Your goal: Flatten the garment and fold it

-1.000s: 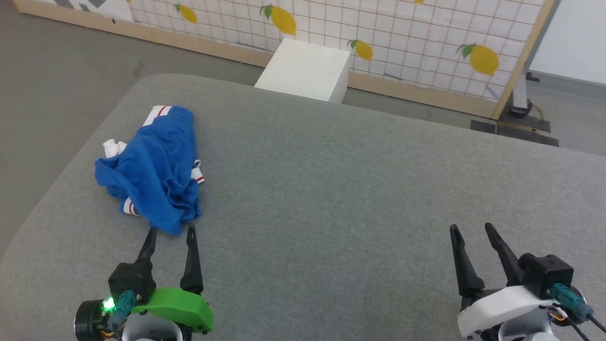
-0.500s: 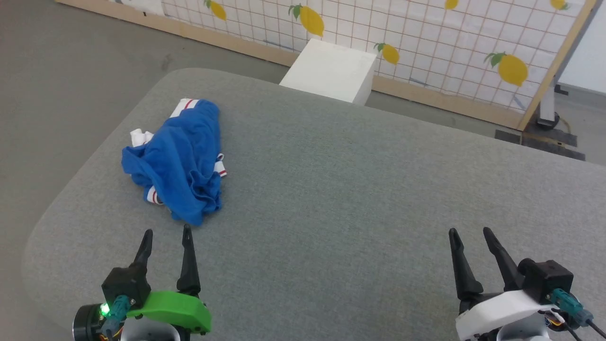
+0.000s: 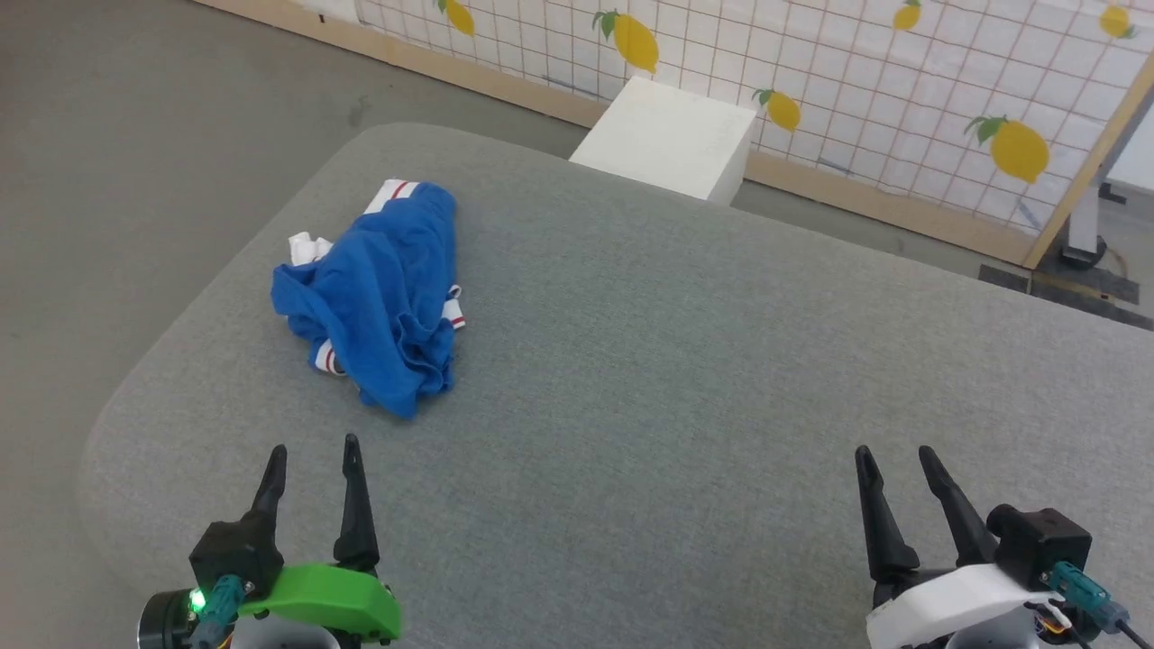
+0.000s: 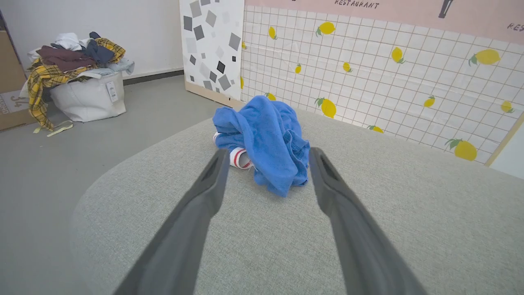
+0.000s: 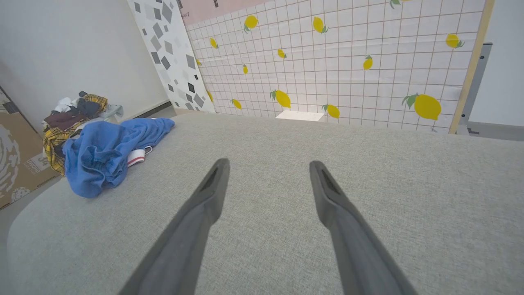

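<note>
1. You get bright, even, diffuse light in every view.
2. A faint, soft shadow hugs the garment [image 3: 388, 297] on the desk [image 3: 676, 379].
3. Your wrist views bow slightly at the edges.

You face a lemon-print grid screen [image 3: 856, 81] beyond the far edge of the grey table [image 3: 676, 361]. A white box [image 3: 672, 135] stands just beside it on grey floor [image 3: 135, 135]
</note>
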